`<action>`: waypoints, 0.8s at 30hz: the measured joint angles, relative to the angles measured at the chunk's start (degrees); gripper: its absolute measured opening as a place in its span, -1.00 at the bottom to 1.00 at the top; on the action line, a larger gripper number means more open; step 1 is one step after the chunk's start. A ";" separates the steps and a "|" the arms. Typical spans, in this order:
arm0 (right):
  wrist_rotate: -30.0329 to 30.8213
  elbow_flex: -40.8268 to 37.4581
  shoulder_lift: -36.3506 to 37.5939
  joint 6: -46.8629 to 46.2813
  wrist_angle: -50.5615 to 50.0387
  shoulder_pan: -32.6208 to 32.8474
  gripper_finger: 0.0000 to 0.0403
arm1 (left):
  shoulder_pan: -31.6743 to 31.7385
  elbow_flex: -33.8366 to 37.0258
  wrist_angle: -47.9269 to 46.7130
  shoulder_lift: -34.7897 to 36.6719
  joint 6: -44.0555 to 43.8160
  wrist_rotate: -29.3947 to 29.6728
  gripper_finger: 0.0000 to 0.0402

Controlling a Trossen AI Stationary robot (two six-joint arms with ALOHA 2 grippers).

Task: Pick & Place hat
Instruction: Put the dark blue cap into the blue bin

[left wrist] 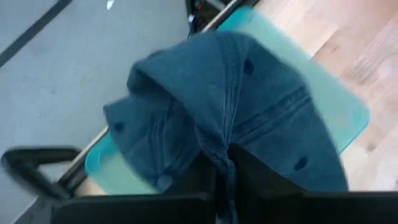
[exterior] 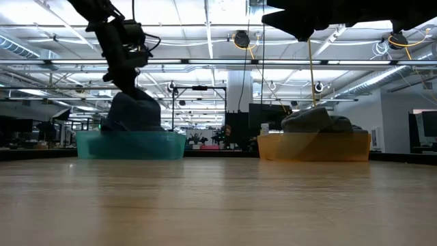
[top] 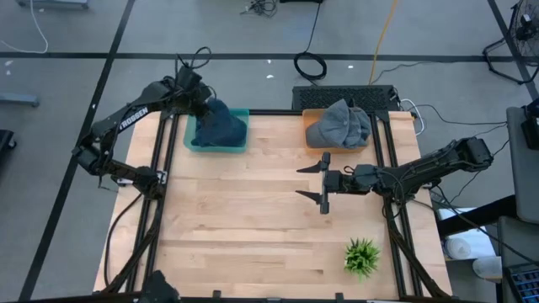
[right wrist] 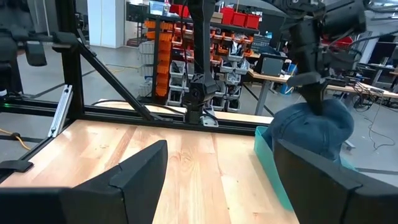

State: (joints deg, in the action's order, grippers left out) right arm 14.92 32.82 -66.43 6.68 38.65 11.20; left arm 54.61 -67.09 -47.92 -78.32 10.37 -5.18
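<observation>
Behind the pale wooden worktop (top: 253, 210) a big workshop stretches away under strip lights, with racks and benches. Two shallow bins sit at the worktop's far edge — a teal bin (top: 216, 143) at far left, an orange bin (top: 313, 119) at far right with a grey hat (top: 338, 123) heaped in it.

What matters is the blue hat (top: 221, 124) and the left gripper (top: 200, 108): the gripper comes in from the far left side and its fingers are pinched shut on a fold of the hat's crown. The hat hangs bunched directly below the gripper, over the teal bin, and seems to touch the bin's floor. So the hat is already in hand on the left arm's side; I'd judge the coming move is either a straight lift or a release into the bin.

Over on the right, the right gripper (top: 325, 182) hovers above the middle of the worktop with its fingers spread wide and nothing between them — pointing left, well apart from both hats. A small green plant (top: 362, 257) stands near the front right.
</observation>
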 joint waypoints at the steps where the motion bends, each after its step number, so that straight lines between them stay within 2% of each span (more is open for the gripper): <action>1: 0.00 0.00 0.00 0.01 0.15 0.00 0.38 | 0.04 0.00 -0.91 -0.01 0.01 0.54 -0.90; 5: 0.00 0.00 0.02 0.02 0.62 0.00 0.38 | -0.11 0.00 -2.52 0.01 0.29 0.78 -0.89; 7: 0.00 0.00 0.02 0.02 0.62 0.00 0.38 | -0.41 0.00 -2.50 0.03 -0.40 0.78 -0.81; 14: -0.11 0.00 0.02 -1.61 0.58 0.00 0.38 | -0.70 0.00 -2.30 2.19 -3.45 1.43 -0.11; 18: -0.15 0.00 0.02 -1.53 0.53 0.04 0.38 | -0.69 -1.22 -2.06 4.23 -5.31 4.73 0.32; 21: -0.15 0.00 0.02 -1.51 0.53 0.04 0.38 | -1.38 -3.20 -1.31 6.10 -7.74 5.55 0.57; 24: -0.15 0.00 0.02 -1.17 0.52 0.04 0.38 | -4.60 -3.85 -0.11 7.22 -5.67 5.46 0.73</action>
State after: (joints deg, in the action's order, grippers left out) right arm 14.76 32.82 -66.41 5.50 39.16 11.25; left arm 50.01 -70.94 -48.03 -71.10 4.71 0.28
